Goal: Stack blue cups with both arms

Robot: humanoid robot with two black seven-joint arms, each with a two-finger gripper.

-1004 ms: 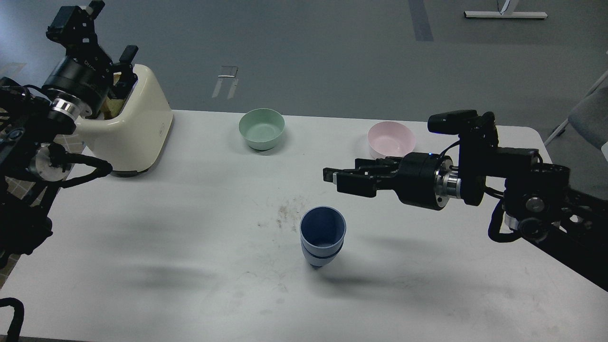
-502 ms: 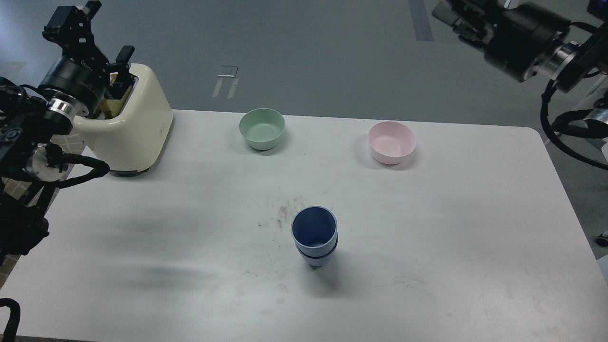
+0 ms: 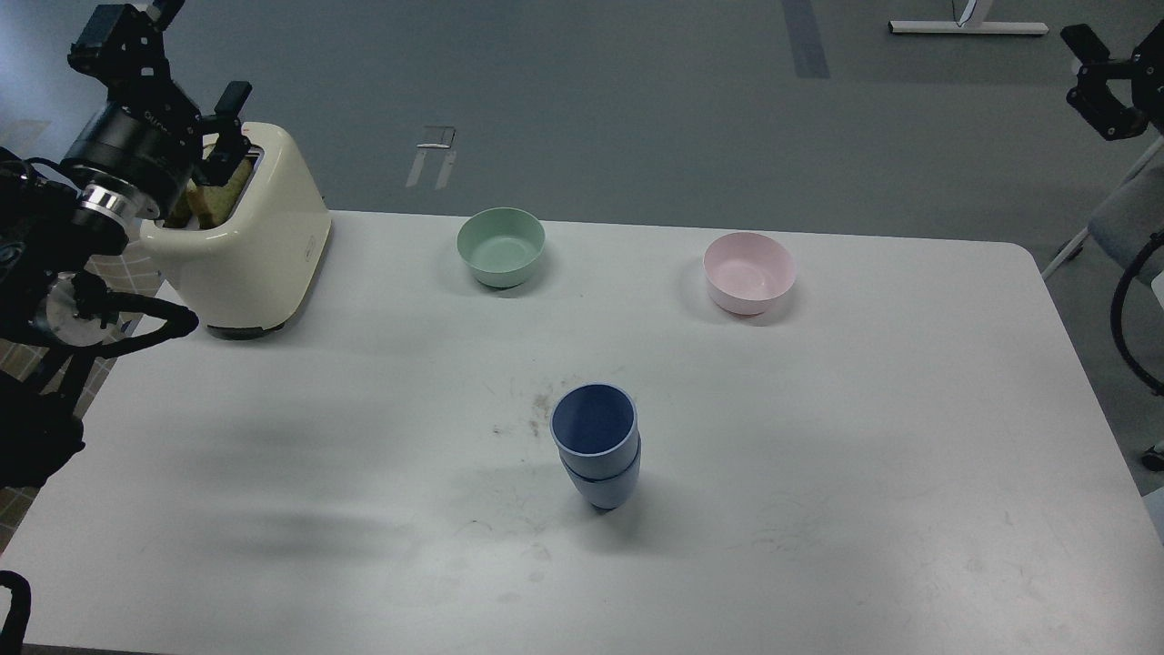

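Note:
The two blue cups (image 3: 596, 441) stand nested one inside the other near the middle of the white table (image 3: 864, 437), leaning slightly to the left. Nothing holds them. My left gripper (image 3: 202, 53) is raised at the far left, above the toaster, well away from the cups. Its two fingers stand apart with nothing between them. My right gripper (image 3: 1098, 84) is high at the top right edge, off the table and far from the cups. It is dark and partly cut off, so its fingers are unclear.
A cream toaster (image 3: 250, 246) with bread slices in it stands at the back left under my left arm. A pale green bowl (image 3: 501, 246) and a pink bowl (image 3: 749, 271) sit along the back. A grey chair (image 3: 1128, 227) is beyond the right edge.
My right arm has swung from just above the cups up and away to the top right corner. The nested cups have shifted slightly left. My left arm has risen a little.

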